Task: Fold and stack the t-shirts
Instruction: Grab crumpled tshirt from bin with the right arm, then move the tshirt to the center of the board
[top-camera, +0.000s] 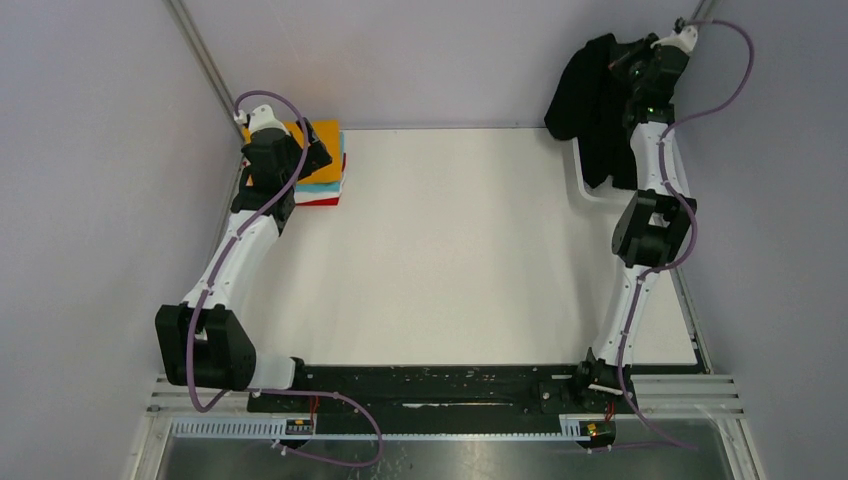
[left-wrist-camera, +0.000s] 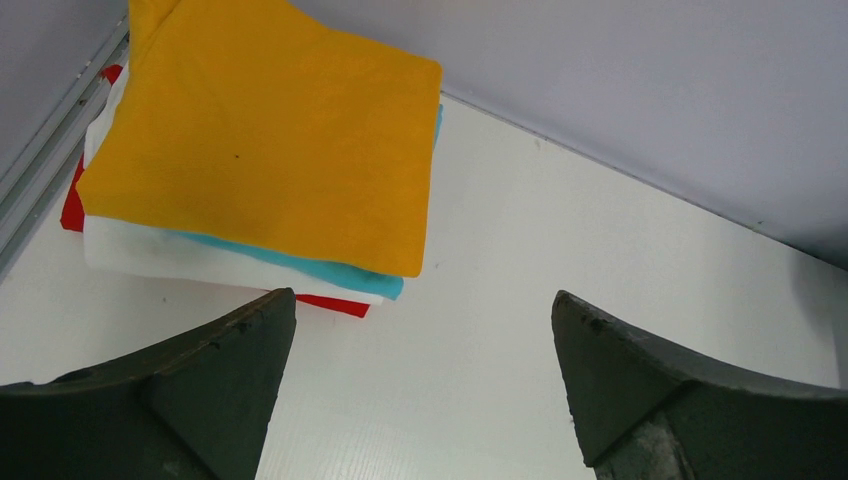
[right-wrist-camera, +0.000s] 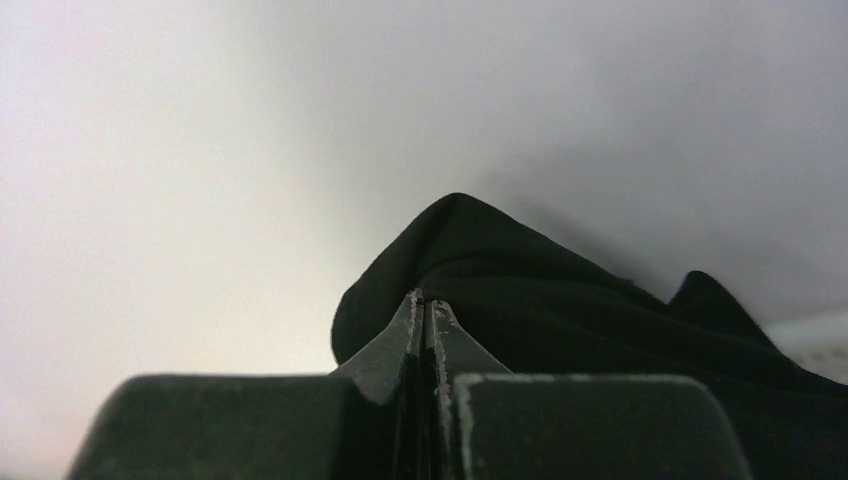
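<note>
Where my right gripper (right-wrist-camera: 425, 305) hangs above the far right corner of the table (top-camera: 470, 250), its jaws are pressed flat together on a fold of the black t-shirt (right-wrist-camera: 560, 310). The soft, matte cloth humps up beyond my fingertips and droops in limp folds, and its creases are lost in the dark. At the far left corner my left gripper (left-wrist-camera: 425, 300) hovers with jaws spread wide, gripping nothing. Just beyond lies the squared stack. The smooth orange t-shirt (left-wrist-camera: 270, 130) is on top, and the teal t-shirt (left-wrist-camera: 300, 265), white t-shirt (left-wrist-camera: 150, 250) and red t-shirt (left-wrist-camera: 335, 303) show only thin edges.
</note>
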